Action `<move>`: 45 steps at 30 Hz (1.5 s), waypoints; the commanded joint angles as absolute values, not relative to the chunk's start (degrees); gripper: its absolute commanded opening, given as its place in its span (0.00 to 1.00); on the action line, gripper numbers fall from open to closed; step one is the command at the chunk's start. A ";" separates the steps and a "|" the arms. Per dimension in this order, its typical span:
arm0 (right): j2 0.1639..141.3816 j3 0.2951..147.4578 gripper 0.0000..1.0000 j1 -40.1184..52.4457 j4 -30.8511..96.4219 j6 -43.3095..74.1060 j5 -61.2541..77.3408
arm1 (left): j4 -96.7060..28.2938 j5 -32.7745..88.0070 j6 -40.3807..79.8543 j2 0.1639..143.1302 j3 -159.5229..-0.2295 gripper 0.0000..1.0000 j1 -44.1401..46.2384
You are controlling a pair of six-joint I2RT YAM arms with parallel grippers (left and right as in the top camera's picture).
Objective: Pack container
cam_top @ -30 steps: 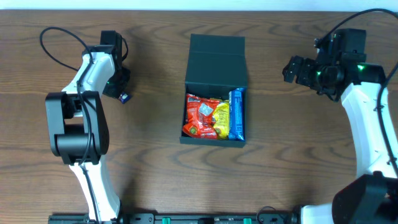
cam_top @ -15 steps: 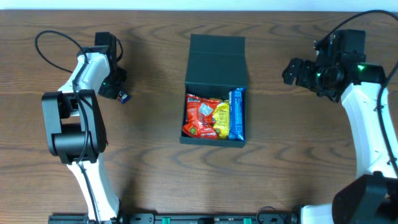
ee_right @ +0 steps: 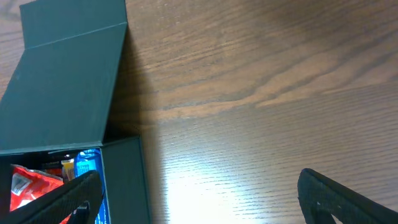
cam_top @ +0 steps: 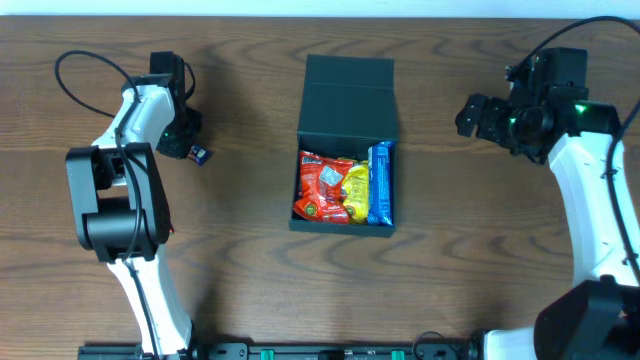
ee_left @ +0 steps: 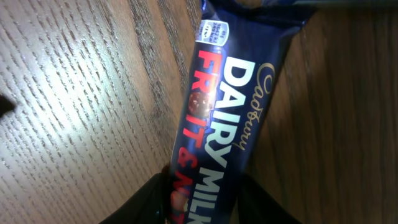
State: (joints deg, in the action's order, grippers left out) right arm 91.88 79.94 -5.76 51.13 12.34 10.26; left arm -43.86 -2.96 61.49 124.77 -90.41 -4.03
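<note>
The dark teal-black container (cam_top: 346,128) stands at the table's middle with its flap lid (cam_top: 349,95) folded back; it also shows in the right wrist view (ee_right: 121,171). Inside lie a red packet (cam_top: 321,187), a yellow packet (cam_top: 354,190) and a blue packet (cam_top: 380,183). My left gripper (cam_top: 190,150) at the far left is closing on a dark blue Dairy Milk Fruit & Nut bar (ee_left: 233,112), lying on the wood (ee_left: 202,208). My right gripper (cam_top: 470,112) is open and empty, right of the container (ee_right: 199,202).
The brown wooden table (cam_top: 250,260) reaches to the back edge, where a white strip (cam_top: 320,8) runs. Black cables loop over both arms. The arm bases stand at the front left and front right.
My left gripper has stayed nearly in place at the bar. The right arm and the container have stayed put.
</note>
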 commanded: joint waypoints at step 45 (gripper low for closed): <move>91.98 80.88 0.99 -5.21 51.00 11.51 9.21 | -51.27 -6.57 29.98 113.14 -103.48 0.06 32.16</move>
